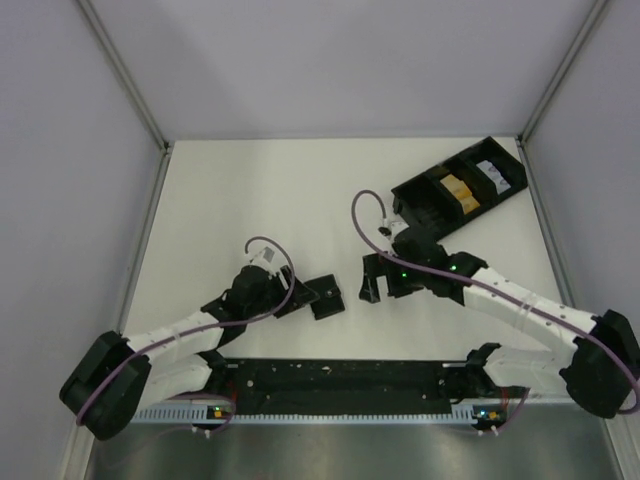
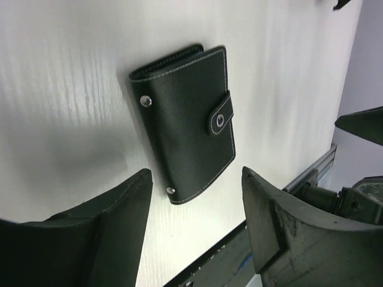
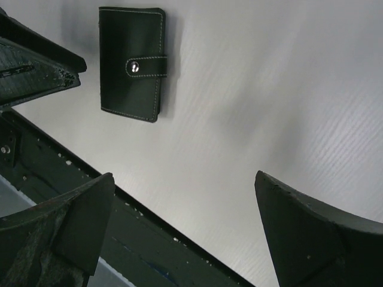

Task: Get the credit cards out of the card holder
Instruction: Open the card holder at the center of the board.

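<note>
"Card holder (image 1: pixel 325 296) first: where does it lie?" asks one.

"Flat on the white table (image 1: pixel 250 190), folded shut with its tab snapped down," says the other. "It sits just ahead of the left gripper (image 1: pixel 303 297), and its near corner reaches in between the fingertips (image 2: pixel 128 203)."

"What about the edges and the room around it?"

"The spine edge is on one finger's side and the tab edge is on the other's. White tabletop shows along both long edges and beyond the far end. Behind the fingers, the black rail (image 1: pixel 340 375) runs along the table's near edge."

"How do the left fingers stand?"

"They are spread apart, gripping nothing. I can see no contact with the holder."

"And the right gripper (image 1: pixel 382 290)?"

"Its jaws are spread wide with nothing between them. From there the holder lies well ahead and off to one finger's side. A long black tray (image 1: pixel 408 190) stands toward the far side of the table, with something orange-yellow in one compartment. I cannot tell whether that is a card."
</note>
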Controlling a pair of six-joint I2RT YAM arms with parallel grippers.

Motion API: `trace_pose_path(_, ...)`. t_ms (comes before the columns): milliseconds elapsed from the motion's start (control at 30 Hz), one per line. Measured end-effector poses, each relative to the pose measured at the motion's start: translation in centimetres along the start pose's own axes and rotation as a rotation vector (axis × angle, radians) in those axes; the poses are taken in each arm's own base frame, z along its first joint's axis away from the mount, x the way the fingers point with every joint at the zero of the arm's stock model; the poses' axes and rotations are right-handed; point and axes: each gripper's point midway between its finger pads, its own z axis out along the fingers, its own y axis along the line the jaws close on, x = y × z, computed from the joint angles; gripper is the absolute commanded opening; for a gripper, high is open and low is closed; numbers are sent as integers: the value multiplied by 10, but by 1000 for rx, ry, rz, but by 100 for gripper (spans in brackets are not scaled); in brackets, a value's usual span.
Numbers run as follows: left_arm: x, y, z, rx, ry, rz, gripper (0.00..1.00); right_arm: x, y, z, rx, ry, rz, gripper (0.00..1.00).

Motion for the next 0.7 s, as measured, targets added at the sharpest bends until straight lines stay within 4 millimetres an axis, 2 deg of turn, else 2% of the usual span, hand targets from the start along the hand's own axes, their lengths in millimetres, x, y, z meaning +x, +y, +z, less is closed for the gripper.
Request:
trace_pose_path(67, -9, -1, -2, -1, -51, -2, 58, -9, 9, 12, 35, 17, -43, 98)
trace_pose_path(167, -15, 2, 0, -18, -81, -3, 56, -25, 26, 29, 75, 19, -116, 96)
trace_pose_path(300, -10, 15, 10, -75, -53, -8, 54, -42, 48, 55, 120, 17, -191, 82)
trace_pose_path(433, -13, 14, 19, -75, -48, -6, 53, -38, 51, 80, 168, 52, -230, 72)
trace_pose_path(600, -13, 13, 25, -64, -42, -4, 37, -27, 48, 99, 203, 104, -250, 60)
trace_pose_path(700, -10, 15, 28, -67, -29, -12, 31, -24, 49, 108, 213, 121, -259, 54)
